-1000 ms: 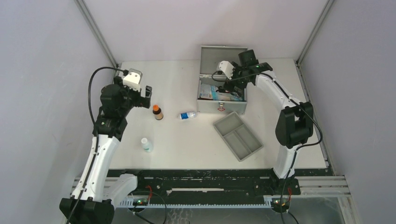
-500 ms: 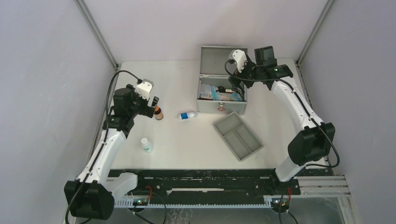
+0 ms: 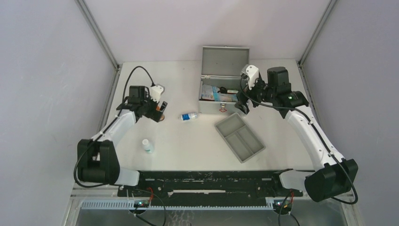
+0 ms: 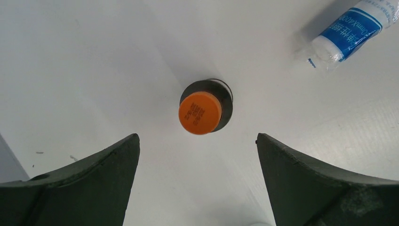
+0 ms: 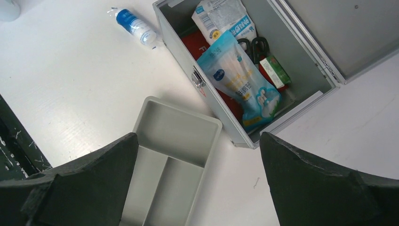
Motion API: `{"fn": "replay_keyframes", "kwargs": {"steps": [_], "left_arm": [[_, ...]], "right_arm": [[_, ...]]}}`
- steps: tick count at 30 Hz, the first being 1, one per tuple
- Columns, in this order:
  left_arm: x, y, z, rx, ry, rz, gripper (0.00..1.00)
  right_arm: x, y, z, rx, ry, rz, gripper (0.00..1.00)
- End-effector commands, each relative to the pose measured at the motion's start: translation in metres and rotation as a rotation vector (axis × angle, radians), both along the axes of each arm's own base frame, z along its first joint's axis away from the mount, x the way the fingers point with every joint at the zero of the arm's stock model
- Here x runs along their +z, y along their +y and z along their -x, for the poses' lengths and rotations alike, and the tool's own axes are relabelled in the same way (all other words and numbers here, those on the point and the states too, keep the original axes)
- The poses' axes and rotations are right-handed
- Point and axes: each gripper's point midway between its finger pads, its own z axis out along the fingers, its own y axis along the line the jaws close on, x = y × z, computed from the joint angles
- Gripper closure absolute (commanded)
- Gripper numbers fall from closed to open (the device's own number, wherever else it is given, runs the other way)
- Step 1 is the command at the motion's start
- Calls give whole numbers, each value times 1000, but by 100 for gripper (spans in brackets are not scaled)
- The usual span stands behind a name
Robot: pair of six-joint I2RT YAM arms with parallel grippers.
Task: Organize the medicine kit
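Note:
The medicine kit [image 3: 223, 107], a grey metal box with its lid up, stands at the back centre and holds packets, scissors and a small green box; it also shows in the right wrist view [image 5: 221, 115]. An orange-capped brown bottle [image 4: 201, 112] stands upright on the table, just ahead of my open left gripper [image 4: 197, 146], which hovers above it; in the top view the gripper [image 3: 160, 110] covers most of the bottle. My right gripper [image 3: 243, 104] is open and empty beside the kit's right front corner, above the grey three-compartment tray [image 5: 171, 165].
A blue-and-white tube [image 3: 189, 116] lies on its side left of the kit, also in the left wrist view [image 4: 350, 32] and the right wrist view [image 5: 136, 27]. A small white bottle [image 3: 148, 145] stands at front left. The tray [image 3: 239, 137] sits in front of the kit.
My left gripper moved right and down over the orange-capped bottle. My right gripper moved out of the kit, right and toward the front, to its right front corner.

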Motion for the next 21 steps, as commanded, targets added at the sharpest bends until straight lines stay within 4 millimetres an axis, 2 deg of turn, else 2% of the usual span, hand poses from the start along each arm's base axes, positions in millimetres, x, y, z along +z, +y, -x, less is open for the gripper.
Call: {"fn": "replay_keyframes", "kwargs": {"steps": [1, 7, 14, 21], "left_arm": [[20, -8, -22, -36, -12, 26, 4], [9, -10, -29, -36, 43, 33, 16], [6, -16, -28, -56, 83, 52, 45], [12, -24, -23, -97, 80, 84, 71]], "right_arm": [[19, 1, -4, -15, -86, -81, 0], [17, 1, 1, 6, -82, -106, 0], [6, 4, 2, 29, -52, -107, 0], [4, 15, 5, 65, -19, -143, 2]]}}
